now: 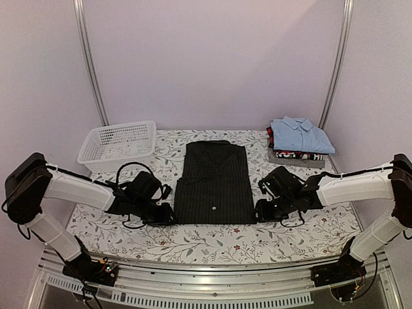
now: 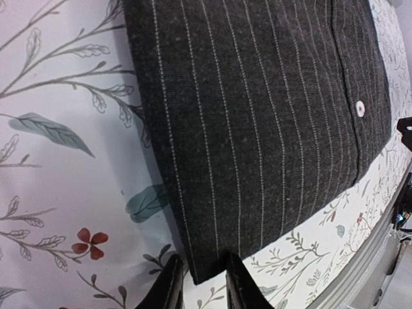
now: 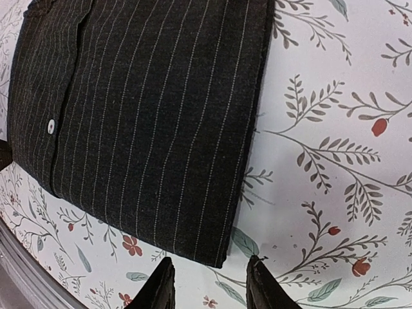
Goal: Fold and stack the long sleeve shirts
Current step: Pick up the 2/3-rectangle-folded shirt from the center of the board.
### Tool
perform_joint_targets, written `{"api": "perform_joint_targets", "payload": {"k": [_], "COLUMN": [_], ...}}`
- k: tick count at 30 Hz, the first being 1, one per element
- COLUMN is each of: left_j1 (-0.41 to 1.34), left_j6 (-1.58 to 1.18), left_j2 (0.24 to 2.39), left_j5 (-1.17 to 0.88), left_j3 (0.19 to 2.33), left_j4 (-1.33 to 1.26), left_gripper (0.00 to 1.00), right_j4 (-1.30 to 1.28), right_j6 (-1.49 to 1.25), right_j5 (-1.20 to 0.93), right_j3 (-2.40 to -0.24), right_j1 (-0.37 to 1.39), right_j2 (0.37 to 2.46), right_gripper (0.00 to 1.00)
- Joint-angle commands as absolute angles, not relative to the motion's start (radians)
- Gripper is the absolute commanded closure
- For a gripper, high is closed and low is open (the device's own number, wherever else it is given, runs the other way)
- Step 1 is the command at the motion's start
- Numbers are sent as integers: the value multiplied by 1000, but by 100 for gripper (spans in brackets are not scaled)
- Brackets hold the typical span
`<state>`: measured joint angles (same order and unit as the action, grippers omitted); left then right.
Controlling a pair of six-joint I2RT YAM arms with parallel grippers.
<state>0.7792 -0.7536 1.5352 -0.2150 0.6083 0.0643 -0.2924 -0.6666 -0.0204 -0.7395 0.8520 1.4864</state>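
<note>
Black pinstripe shirt (image 1: 214, 183) is lying folded flat, buttons facing up, in the middle of the flowered surface (image 1: 212, 241), its lower hem toward the near edge. Left gripper (image 2: 202, 259) is closing on the near-left corner of this shirt with its narrowly set fingers, while the right gripper (image 3: 210, 261) is standing at the near-right corner with its jaws apart, the cloth corner just at their mouth. Light blue shirt (image 1: 301, 134) is resting folded on a pile of clothes (image 1: 296, 155) at the far right corner, and a white basket (image 1: 118, 145) is sitting at the far left corner.
</note>
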Motion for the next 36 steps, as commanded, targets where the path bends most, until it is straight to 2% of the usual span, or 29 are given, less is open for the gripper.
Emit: {"api": "perform_joint_targets", "payload": {"k": [1, 14, 30, 33, 36], "left_j1": [796, 808, 819, 819, 820], "left_j6": [-760, -764, -768, -769, -767], "left_j2": [1565, 1559, 1564, 1565, 1565], "left_j5": [-202, -194, -186, -184, -181], "left_j3": [617, 615, 627, 627, 633], "left_j4": [55, 80, 88, 90, 98], "left_gripper": [77, 80, 91, 95, 98], "right_j4": [-266, -254, -199, -198, -198], "right_j6": [-679, -702, -719, -714, -713], "right_j5": [-34, -37, -12, -5, -6], "right_j3": [-734, -709, -698, -698, -698], "right_j1": [867, 895, 897, 896, 897], "right_j2": [1511, 1540, 1585, 1587, 1596], "right_gripper": [64, 67, 71, 72, 79]}}
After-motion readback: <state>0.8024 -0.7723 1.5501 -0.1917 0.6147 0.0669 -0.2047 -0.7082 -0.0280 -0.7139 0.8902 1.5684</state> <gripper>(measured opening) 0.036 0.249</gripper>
